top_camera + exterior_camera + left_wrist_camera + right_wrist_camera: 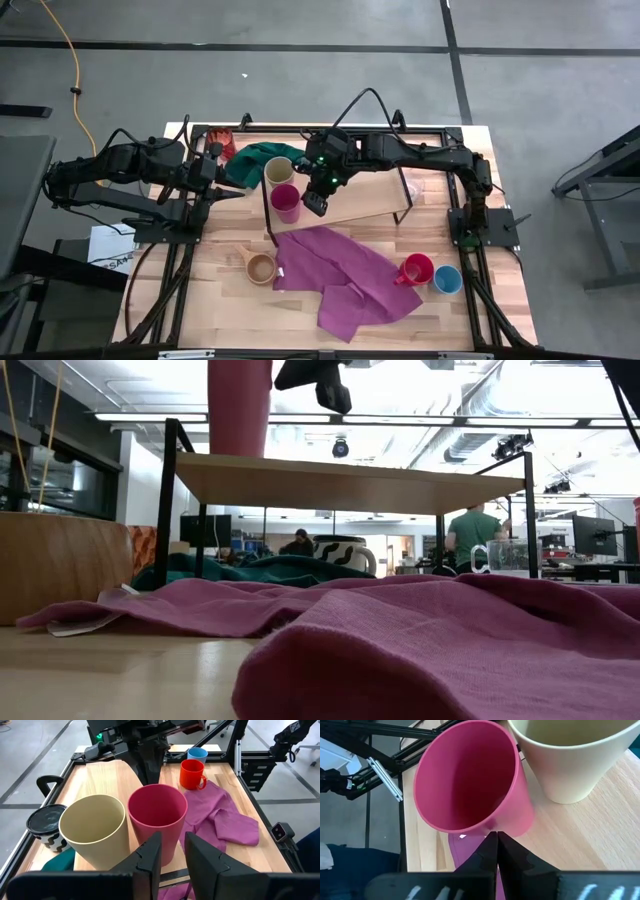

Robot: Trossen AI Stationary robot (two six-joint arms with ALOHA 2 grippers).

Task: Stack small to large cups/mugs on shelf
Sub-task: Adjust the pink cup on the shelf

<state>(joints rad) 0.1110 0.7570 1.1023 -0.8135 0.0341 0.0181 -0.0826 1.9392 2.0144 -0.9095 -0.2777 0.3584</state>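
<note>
High view, shelf: the light-wood shelf [350, 195] stands across the upper middle of the slatted bench [200, 300].
High view, cups on shelf: a cream cup [279, 172] and a magenta cup [285, 203] stand upright at the shelf's 9 o'clock end, the magenta one just beside the cream one at its 6 o'clock.
High view, right pincer: the right pincer [316, 205] hangs over the shelf at 3 o'clock of the magenta cup, close beside it, fingers together and holding nothing.
High view, left pincer: the left pincer [232, 196] sits at 9 o'clock of the shelf, off its end, fingers partly apart and empty.
High view, other cups: a tan wooden cup [261, 267] stands at 7 to 8 o'clock of the shelf; a red handled mug [417, 269] and a blue cup [447, 279] stand side by side at 5 o'clock; a translucent red cup [222, 142] stands at 10 o'clock.
High view, cloths: a purple cloth [340, 275] lies on the bench; a green cloth [250, 160] lies by the cream cup.
Low view: a black-and-white striped mug [340, 552] stands behind the shelf.
Left wrist view: both shelf cups stand just ahead of the parted fingers [147, 857].
Right wrist view: closed fingertips [495, 845] sit by the magenta cup's rim; contact cannot be told.
</note>
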